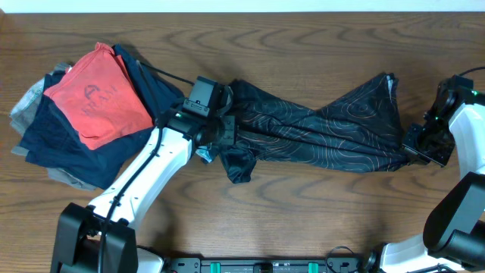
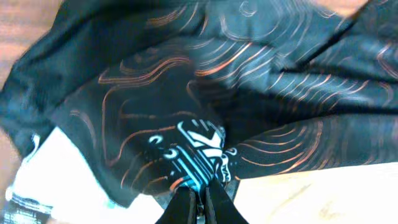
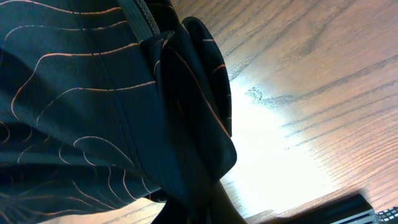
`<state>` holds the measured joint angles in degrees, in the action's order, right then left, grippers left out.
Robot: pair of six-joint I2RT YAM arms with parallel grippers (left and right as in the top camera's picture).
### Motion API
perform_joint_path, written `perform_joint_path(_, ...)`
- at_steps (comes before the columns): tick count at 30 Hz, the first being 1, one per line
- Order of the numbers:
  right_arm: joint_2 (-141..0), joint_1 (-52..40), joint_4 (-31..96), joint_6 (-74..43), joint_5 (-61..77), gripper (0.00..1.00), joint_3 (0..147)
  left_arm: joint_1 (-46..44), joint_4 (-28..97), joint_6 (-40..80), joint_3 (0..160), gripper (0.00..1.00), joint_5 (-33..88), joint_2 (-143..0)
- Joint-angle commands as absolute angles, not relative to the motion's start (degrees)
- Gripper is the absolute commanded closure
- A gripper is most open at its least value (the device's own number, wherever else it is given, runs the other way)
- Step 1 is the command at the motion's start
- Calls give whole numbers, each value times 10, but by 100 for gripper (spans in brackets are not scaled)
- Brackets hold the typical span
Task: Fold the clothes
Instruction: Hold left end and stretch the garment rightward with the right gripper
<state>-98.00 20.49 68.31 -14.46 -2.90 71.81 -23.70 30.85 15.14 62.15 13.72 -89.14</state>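
Note:
The black jersey [image 1: 326, 125] with fine orange and white contour lines hangs stretched across the middle of the table between my two grippers. My left gripper [image 1: 220, 133] is shut on its left end, where cloth bunches and droops. In the left wrist view the fingers [image 2: 200, 196] pinch cloth by a blue and white logo [image 2: 199, 155]. My right gripper [image 1: 417, 148] is shut on the jersey's right end. In the right wrist view the fingers [image 3: 205, 208] are mostly covered by the dark cloth [image 3: 93, 93].
A pile of other garments lies at the left: a red-orange shirt [image 1: 98, 95] on top of navy blue ones [image 1: 57, 140], close to my left arm. The wooden table [image 1: 318, 220] shows in front of the jersey.

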Motion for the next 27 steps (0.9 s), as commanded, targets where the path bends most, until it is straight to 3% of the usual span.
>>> perform_joint_path(1,-976,211,685,-143,-45,99,714,-239,286,146,621,94,144,-881)
perform_joint_path(16,-976,244,648,-142,15,98,715,-239,237,146,621,94,143,-885)
perform_joint_path(21,-976,239,656,-141,15,81,714,-246,236,146,621,94,144,-904)
perform_joint_path(27,-976,239,657,-141,15,78,696,-261,235,146,621,94,143,-933)
